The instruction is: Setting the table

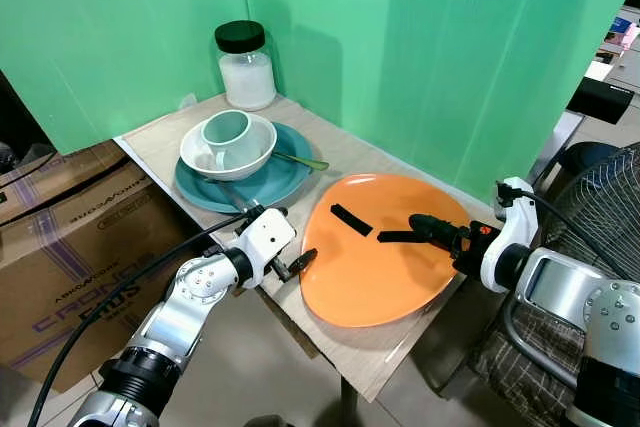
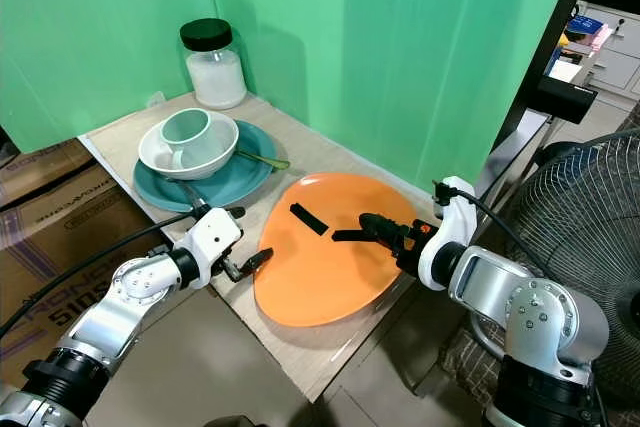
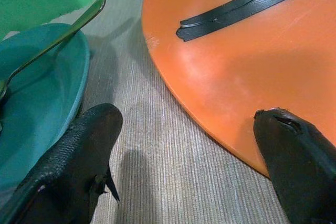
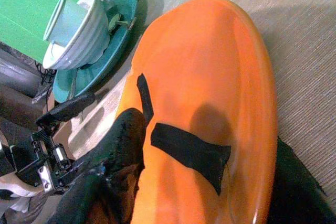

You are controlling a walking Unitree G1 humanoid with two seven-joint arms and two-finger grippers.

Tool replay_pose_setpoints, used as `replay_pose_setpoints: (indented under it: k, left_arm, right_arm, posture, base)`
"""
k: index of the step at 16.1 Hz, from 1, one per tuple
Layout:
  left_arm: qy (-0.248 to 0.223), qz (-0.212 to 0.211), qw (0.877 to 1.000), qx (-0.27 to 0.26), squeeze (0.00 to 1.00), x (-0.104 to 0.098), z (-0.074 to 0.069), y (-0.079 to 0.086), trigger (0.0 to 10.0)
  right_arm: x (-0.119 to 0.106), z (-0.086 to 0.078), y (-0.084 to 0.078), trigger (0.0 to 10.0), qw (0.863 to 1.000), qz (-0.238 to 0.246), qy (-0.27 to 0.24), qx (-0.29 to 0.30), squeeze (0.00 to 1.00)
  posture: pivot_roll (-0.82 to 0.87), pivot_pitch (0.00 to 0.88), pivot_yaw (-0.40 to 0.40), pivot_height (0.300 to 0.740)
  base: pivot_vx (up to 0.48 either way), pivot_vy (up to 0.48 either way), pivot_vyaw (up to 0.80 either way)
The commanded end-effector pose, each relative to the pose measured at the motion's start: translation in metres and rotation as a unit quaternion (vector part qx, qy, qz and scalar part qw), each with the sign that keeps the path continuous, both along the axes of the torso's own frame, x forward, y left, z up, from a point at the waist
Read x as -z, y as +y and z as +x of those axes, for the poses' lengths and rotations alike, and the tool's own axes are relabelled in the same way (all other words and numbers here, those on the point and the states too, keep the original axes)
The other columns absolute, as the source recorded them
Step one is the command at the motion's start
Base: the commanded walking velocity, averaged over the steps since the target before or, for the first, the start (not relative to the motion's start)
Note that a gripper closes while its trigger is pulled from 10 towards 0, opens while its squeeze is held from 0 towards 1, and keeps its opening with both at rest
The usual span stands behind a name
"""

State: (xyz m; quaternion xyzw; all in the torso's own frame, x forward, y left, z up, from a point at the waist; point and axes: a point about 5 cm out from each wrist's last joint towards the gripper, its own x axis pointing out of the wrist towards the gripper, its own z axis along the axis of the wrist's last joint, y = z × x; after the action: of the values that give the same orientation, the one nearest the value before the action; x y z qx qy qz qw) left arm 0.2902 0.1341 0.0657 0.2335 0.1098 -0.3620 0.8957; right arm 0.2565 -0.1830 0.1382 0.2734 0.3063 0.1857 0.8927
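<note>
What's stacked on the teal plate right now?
On the teal plate sits a white bowl with a pale green mug lying tilted inside it. A spoon rests on the plate's rim, its bowl end hidden under the white bowl.

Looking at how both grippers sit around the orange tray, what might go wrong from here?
1. The orange tray overhangs the table edge; a push from the right gripper, which straddles its rim, might tip it off.
2. The open left gripper sits between tray and teal plate; swinging could knock the stacked bowl and cup.
</note>
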Motion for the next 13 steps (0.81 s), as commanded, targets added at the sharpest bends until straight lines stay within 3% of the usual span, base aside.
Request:
replay_pose_setpoints:
  k: [1, 13]
  left_arm:
    - [0.051, 0.042, 0.998, -0.009, 0.00, 0.0236, -0.0095, 0.0081, 10.0]
    - [0.026, 0.039, 0.999, -0.019, 0.00, 0.0152, -0.0012, 0.0084, 10.0]
  right_arm:
    - [-0.0063, 0.0009, 0.0015, 0.0, 1.000, 0.006, -0.008, -0.003, 0.00]
    - [-0.0100, 0.0027, -0.0003, 0.0, 1.000, 0.014, -0.012, 0.011, 0.00]
  posture:
    - [0.08, 0.000, 0.058, 0.740]
    - [0.08, 0.000, 0.066, 0.740]
  base:
    - [0.000, 0.000, 0.00]
    - [0.000, 0.000, 0.00]
